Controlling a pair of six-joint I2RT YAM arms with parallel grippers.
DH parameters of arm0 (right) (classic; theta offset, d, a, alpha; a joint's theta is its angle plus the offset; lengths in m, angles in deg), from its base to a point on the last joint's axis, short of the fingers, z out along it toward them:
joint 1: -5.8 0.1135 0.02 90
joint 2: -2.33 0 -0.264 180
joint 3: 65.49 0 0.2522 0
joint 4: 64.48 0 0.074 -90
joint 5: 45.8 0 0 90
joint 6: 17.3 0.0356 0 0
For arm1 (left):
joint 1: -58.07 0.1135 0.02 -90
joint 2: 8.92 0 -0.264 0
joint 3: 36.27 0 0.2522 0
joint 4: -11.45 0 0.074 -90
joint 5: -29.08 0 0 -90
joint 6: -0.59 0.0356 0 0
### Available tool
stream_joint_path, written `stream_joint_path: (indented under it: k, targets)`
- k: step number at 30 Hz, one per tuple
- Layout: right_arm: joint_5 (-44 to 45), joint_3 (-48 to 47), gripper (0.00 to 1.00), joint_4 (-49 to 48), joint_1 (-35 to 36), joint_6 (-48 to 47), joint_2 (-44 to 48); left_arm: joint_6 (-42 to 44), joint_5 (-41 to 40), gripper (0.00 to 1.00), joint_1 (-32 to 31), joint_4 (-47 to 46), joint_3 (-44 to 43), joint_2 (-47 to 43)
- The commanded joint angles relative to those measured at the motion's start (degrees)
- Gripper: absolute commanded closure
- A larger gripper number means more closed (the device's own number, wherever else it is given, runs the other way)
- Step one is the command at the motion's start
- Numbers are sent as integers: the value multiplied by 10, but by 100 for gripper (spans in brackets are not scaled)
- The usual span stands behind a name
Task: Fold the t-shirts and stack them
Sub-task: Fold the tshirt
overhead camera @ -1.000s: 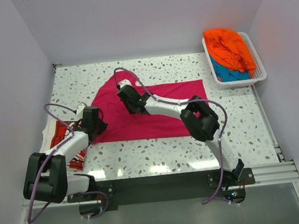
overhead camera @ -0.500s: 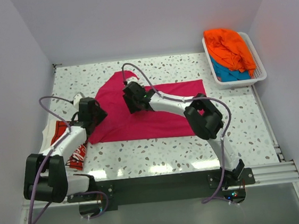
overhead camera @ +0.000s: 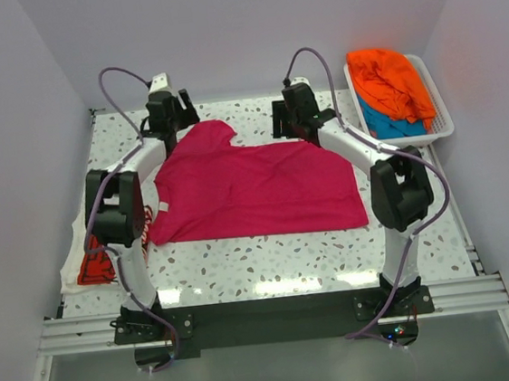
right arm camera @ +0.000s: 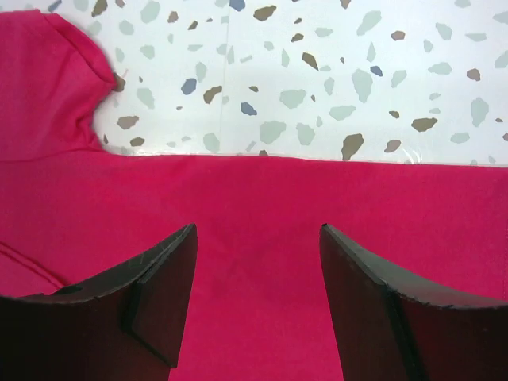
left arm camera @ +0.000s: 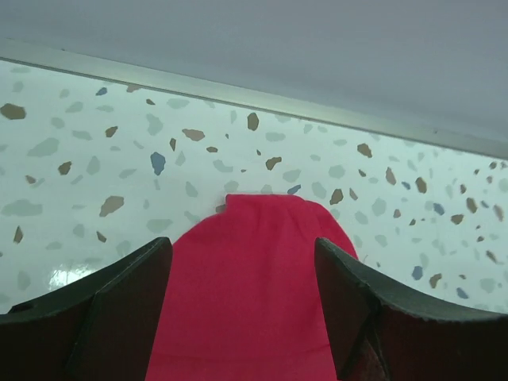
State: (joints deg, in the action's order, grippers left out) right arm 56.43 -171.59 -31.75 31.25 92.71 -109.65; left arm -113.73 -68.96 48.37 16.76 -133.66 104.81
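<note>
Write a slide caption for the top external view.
Left claw and right claw open over the far edge of the pink t-shirt; orange shirt and teal shirt in white basket.

Top view: was fixed high above and behind the arm bases, looking down and forward, far enough to take in the whole table (overhead camera: 270, 252).
Left wrist view: sat on the left gripper (left arm camera: 242, 254), low and close, facing the back wall across the table's far-left part.
Right wrist view: sat on the right gripper (right arm camera: 258, 238), facing steeply down, very near the surface.
Shared ground: all three showed the magenta-pink t-shirt (overhead camera: 254, 186); each wrist view held only a part of its far edge.
</note>
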Motion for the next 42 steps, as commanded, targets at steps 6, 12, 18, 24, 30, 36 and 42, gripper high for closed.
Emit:
stream_joint_path:
  k: [6, 12, 18, 24, 30, 36, 42]
  targets:
    - [-34, 29, 34, -39, -56, -36, 12, 142, 78, 23, 4, 19, -159, 158]
    - [-41, 55, 35, -52, -85, -32, 26, 150, 104, 26, 5, 34, -226, 222]
    - [-48, 74, 36, -56, -110, -27, 45, 143, 111, 30, 5, 60, -278, 265]
    - [-57, 80, 36, -54, -126, -22, 57, 125, 108, 35, 7, 66, -279, 279]
    - [-47, 98, 36, -54, -137, -20, 64, 117, 122, 47, 13, 63, -276, 280]
    - [-35, 102, 37, -41, -152, -12, 48, 99, 151, 59, 22, 36, -255, 258]
    - [-47, 77, 40, -31, -173, -6, -1, 87, 180, 67, 30, 17, -256, 251]
